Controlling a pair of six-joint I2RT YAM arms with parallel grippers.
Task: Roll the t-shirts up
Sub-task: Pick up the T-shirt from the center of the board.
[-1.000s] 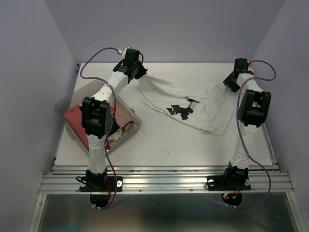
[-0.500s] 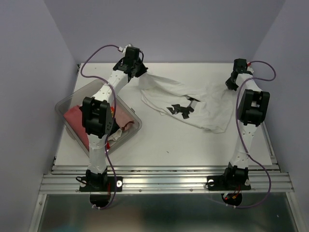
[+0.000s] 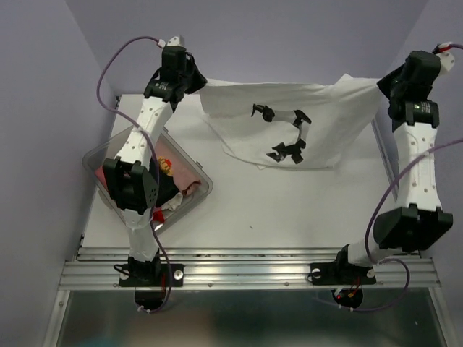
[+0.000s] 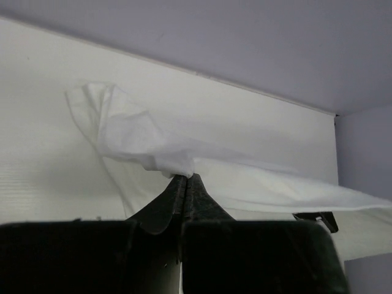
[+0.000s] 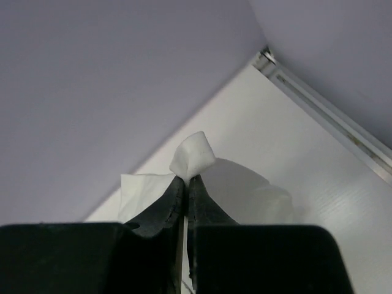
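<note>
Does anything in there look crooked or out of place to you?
The clear tub sits turned cornerwise at the left side of the table, with crumpled shirts heaped inside. The white t-shirt is simply held up between the left pincer and right pincer, each shut on a top corner.

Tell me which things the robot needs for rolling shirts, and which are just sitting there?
For the job:
- white t-shirt, stretched between the left gripper and the right gripper, both shut on it
- salmon-pink shirt, in the tub

Just sitting there:
- clear plastic tub
- table
</note>
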